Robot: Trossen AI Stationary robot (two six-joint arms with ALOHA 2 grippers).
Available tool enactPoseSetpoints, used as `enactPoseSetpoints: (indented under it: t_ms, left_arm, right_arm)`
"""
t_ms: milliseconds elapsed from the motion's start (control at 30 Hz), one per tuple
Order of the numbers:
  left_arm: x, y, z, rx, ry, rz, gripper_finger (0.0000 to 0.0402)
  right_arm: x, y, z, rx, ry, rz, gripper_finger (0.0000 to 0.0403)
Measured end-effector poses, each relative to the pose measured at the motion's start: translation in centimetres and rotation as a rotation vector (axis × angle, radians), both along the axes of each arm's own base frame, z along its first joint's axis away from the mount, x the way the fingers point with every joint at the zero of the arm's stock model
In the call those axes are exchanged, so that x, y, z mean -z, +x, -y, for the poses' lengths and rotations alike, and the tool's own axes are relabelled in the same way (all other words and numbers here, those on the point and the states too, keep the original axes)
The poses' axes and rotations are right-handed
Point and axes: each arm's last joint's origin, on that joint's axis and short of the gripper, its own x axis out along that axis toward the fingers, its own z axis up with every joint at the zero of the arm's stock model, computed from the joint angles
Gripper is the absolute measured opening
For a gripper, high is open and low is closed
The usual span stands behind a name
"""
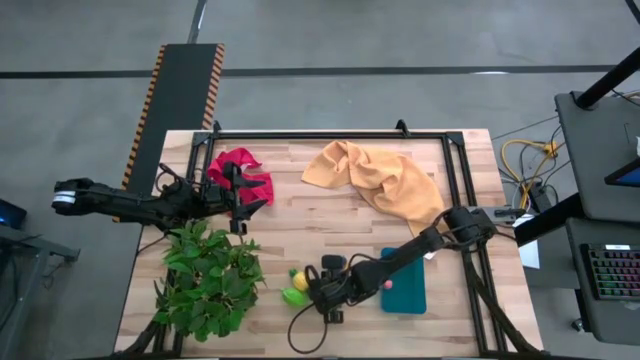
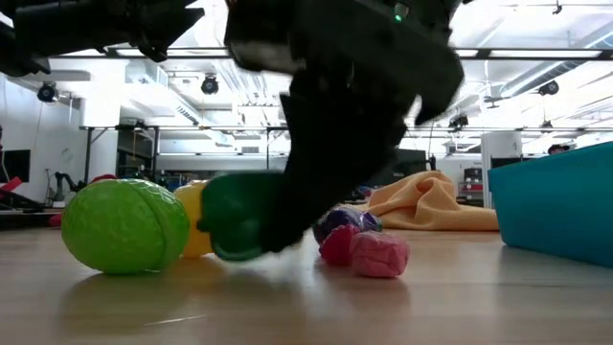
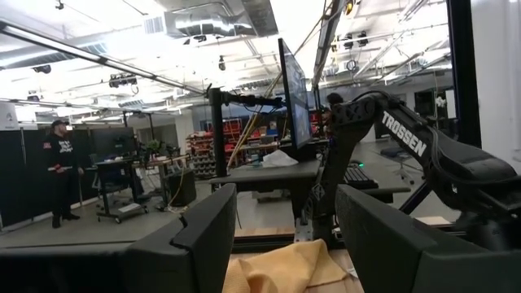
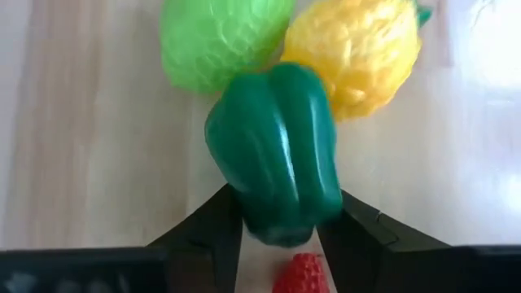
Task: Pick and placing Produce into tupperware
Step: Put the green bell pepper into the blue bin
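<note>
Produce sits at lower centre of the high view, left of the tupperware (image 1: 404, 290). Right gripper (image 4: 281, 232) clasps a green pepper (image 4: 277, 150) beside the yellow (image 4: 358, 49) and lime (image 4: 216, 37) pieces. Left gripper (image 3: 281, 244), at upper left, holds nothing, fingers apart.

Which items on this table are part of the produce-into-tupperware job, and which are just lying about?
Job items:
- dark green toy pepper, between the right gripper fingers
- lime green toy fruit
- yellow toy fruit
- pink toy pieces
- teal plastic tupperware

Lying about:
- yellow cloth
- red cloth
- leafy green plant
</note>
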Motion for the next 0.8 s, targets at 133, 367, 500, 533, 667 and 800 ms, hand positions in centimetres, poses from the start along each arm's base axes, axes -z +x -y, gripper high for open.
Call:
enactPoseSetpoints:
  t_ms: [133, 367, 500, 533, 667, 800]
  left_arm:
    - [0.0, 0.0, 0.0, 0.000, 0.000, -0.001, 0.0196]
    - [0.0, 0.0, 0.0, 0.000, 0.000, -0.001, 0.0196]
    - [0.0, 0.0, 0.0, 0.000, 0.000, -0.001, 0.0196]
    - [0.0, 0.0, 0.0, 0.000, 0.000, -0.001, 0.0196]
    - [0.0, 0.0, 0.0, 0.000, 0.000, -0.001, 0.0196]
    - [0.0, 0.0, 0.0, 0.000, 0.000, -0.001, 0.0196]
  right_arm:
    - [-1.2, -0.1, 0.0, -0.005, 0.009, 0.027, 0.0127]
    - [-1.6, -0.3, 0.1, -0.014, 0.001, 0.022, 0.0109]
    - [-1.6, -0.3, 0.1, -0.014, 0.000, 0.020, 0.0098]
    - [-1.6, -0.3, 0.1, -0.014, 0.000, 0.020, 0.0096]
    - [-1.6, -0.3, 0.1, -0.013, -0.001, 0.021, 0.0089]
    - [-1.6, -0.3, 0.1, -0.013, -0.002, 0.022, 0.0089]
